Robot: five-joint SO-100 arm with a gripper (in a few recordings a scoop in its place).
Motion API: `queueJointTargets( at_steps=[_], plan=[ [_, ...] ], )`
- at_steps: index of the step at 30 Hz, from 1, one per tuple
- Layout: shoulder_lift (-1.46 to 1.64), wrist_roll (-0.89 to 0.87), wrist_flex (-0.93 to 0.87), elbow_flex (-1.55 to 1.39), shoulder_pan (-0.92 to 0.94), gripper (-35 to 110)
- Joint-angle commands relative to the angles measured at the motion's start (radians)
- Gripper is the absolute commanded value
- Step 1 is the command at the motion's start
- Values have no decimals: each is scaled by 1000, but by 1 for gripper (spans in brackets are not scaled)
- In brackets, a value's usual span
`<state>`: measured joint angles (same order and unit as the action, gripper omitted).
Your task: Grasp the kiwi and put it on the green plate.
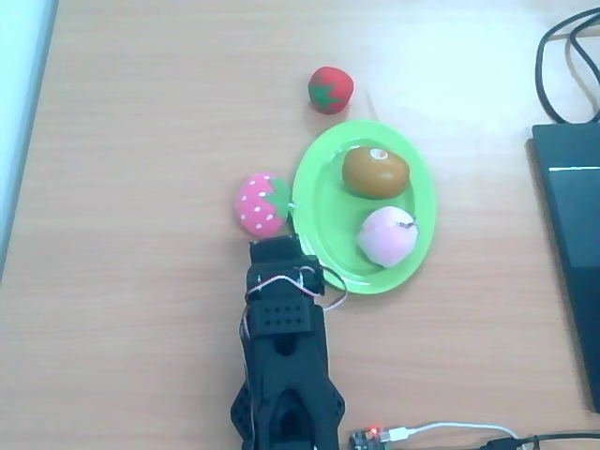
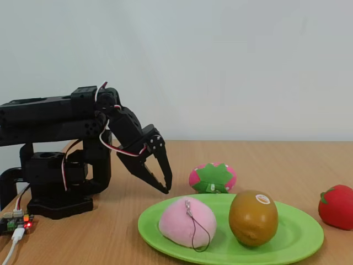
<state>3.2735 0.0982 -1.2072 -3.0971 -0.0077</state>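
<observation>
Two fruits lie on the green plate (image 2: 298, 243) nearest the fixed view's lens: the kiwi (image 2: 253, 217), brown-golden with a pale sticker spot on top, stands at the right, and a pale pink peach (image 2: 186, 222) with a thin looped cord rests at the left, just beside it. Seen from overhead, the kiwi (image 1: 375, 172) occupies the plate's (image 1: 319, 202) upper half and the peach (image 1: 387, 234) its lower half. Behind the plate in the fixed view sits a pink strawberry (image 2: 212, 177) with a green leaf cap; from overhead it (image 1: 262, 202) touches or nearly touches the plate's left rim. A red tomato-like fruit (image 2: 336, 206) lies at the right edge of the fixed view, off the plate. The black arm's gripper (image 2: 159, 178) hangs over the table just beyond the plate's left end, its fingers pointing down, drawn close together and holding nothing. The arm's base (image 2: 58, 187) stands at the left, with a small lit circuit board (image 2: 16, 223) by it. The surface is a light wood-grain tabletop (image 1: 141, 112); behind it rises a plain pale wall (image 2: 220, 61). Overhead, a dark laptop (image 1: 572, 244) and black cables (image 1: 562, 56) lie at the right edge.
</observation>
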Motion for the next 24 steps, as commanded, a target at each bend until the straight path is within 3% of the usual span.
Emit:
queueJointTargets(
  at_steps=[1,24],
  plan=[
    [21,34,-29,-6,32,-8],
    [21,35,-29,-6,31,-8]
  ],
)
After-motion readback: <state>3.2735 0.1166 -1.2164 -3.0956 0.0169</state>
